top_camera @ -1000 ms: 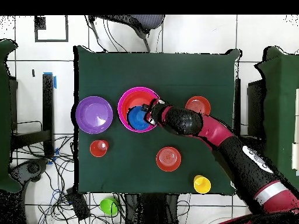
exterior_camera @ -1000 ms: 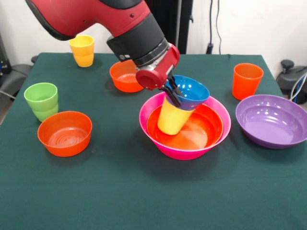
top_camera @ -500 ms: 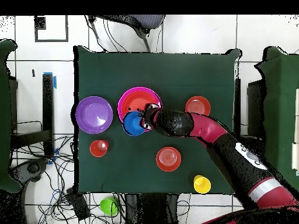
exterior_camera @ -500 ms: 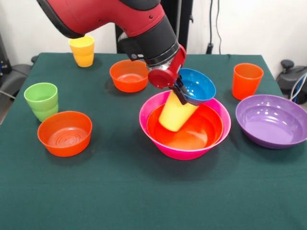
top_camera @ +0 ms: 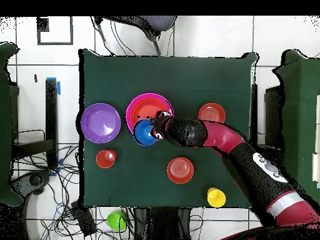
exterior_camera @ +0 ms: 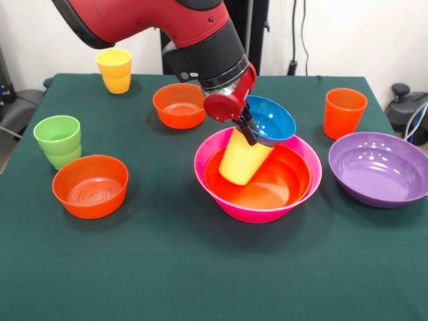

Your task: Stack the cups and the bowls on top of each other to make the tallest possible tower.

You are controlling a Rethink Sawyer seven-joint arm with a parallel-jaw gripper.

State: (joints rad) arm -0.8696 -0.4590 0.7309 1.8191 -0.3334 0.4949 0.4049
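Observation:
The tower stands mid-table: the pink bowl (exterior_camera: pixel 221 194) (top_camera: pixel 149 100) holds the large orange bowl (exterior_camera: pixel 284 180). Inside it a yellow cup (exterior_camera: pixel 242 159) leans, its rim up under the blue bowl (exterior_camera: pixel 273 120) (top_camera: pixel 144 132). My gripper (exterior_camera: pixel 243 128) (top_camera: pixel 156 127) is shut on the blue bowl's left rim and holds it tilted over the pink bowl's far side. I cannot tell whether the cup's base touches the orange bowl. The purple bowl (exterior_camera: pixel 379 167) (top_camera: pixel 100 123) lies to the right in the front view.
Loose pieces ring the tower: small orange bowls (exterior_camera: pixel 179 105) (exterior_camera: pixel 90 185), a green cup (exterior_camera: pixel 58 140), a second yellow cup (exterior_camera: pixel 115 70) at the far left corner and an orange cup (exterior_camera: pixel 344 112). My arm (top_camera: pixel 244 156) crosses the table in the overhead view.
Over the second the blue bowl over the leaning yellow cup shifted slightly right in the front view, off the pink bowl's centre. Since half a second ago they have settled slightly lower.

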